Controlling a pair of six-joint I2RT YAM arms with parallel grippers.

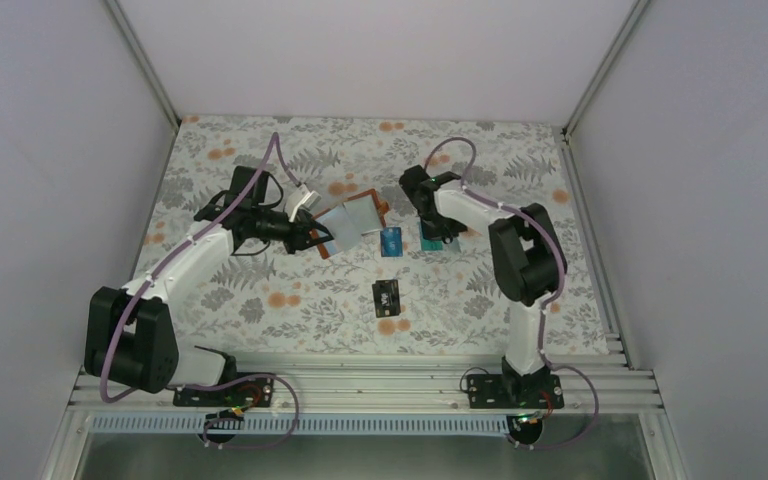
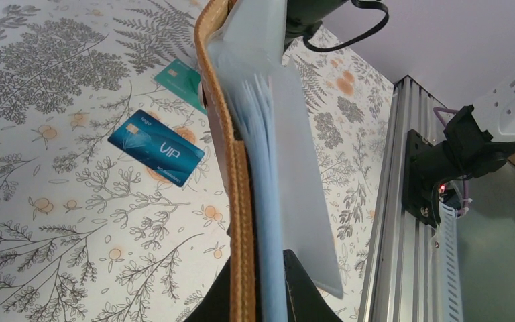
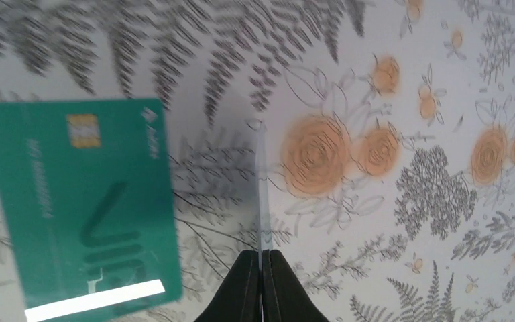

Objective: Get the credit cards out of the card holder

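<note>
The brown card holder [image 1: 352,218] hangs open with its pale blue-grey pockets showing. My left gripper [image 1: 312,238] is shut on its edge; the left wrist view shows the card holder [image 2: 231,134] edge-on between my closed left gripper [image 2: 258,258]. The blue card [image 1: 391,241] [image 2: 155,147], the black card [image 1: 387,296] and the teal-green card [image 2: 181,79] [image 3: 87,201] lie flat on the table. My right gripper [image 1: 430,225] [image 3: 261,253] is shut on a thin pale card [image 3: 261,188], seen edge-on, held above the table beside the teal-green card.
The table [image 1: 260,320] has a floral cloth. Aluminium rails [image 1: 360,380] run along the near edge with both arm bases. White walls stand on three sides. The right arm's base [image 2: 456,161] shows in the left wrist view.
</note>
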